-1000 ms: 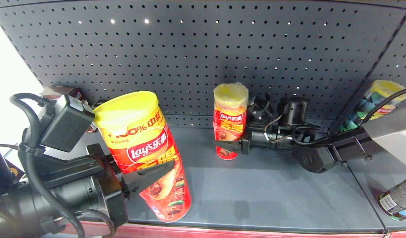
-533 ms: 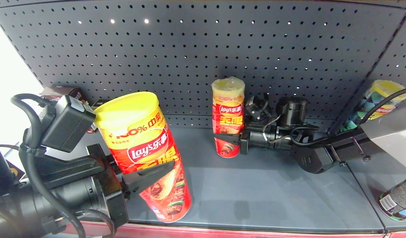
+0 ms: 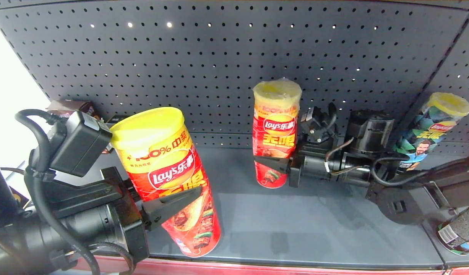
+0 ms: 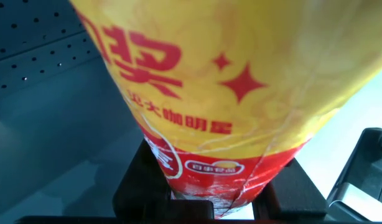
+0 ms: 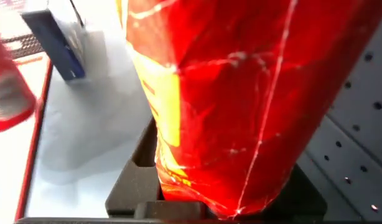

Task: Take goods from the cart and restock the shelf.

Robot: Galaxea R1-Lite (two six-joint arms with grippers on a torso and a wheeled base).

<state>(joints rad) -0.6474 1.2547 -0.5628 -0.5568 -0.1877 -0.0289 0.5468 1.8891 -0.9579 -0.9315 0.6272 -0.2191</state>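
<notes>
- Right pincer (image 3: 275,162) is clamping the lower half of a tall red cardboard crisp tube with a film-wrapped yellow lid (image 3: 277,114), jaws closed against its sides. Gripping low and from the side is, I judge, letting the arm bring the tube forward from the back of the bay without tipping it.
- That wrapped tube is standing almost upright, leaning slightly, far back on the grey metal shelf (image 3: 314,221) and close to the dark perforated back panel (image 3: 234,57). Whether its base is touching the board, I cannot tell.
- Left pincer (image 3: 182,193) is squeezing a second red crisp tube with a plain yellow plastic lid (image 3: 161,168) around its middle, jaws shut on it.
- This second tube is leaning, with its base out at the shelf's front, just behind the red edge strip (image 3: 257,269). Holding it forward is probably leaving the back row free for the right arm, so the two arms are not crowding each other.
- Off to the right, a teal-patterned tube with a yellow lid (image 3: 429,130) is standing against the back of the neighbouring bay. That suggests stock is being lined up along the panel first.
- Setting down and releasing the wrapped tube is, by my reading, the step in hand, with the left arm's tube not yet placed.
</notes>
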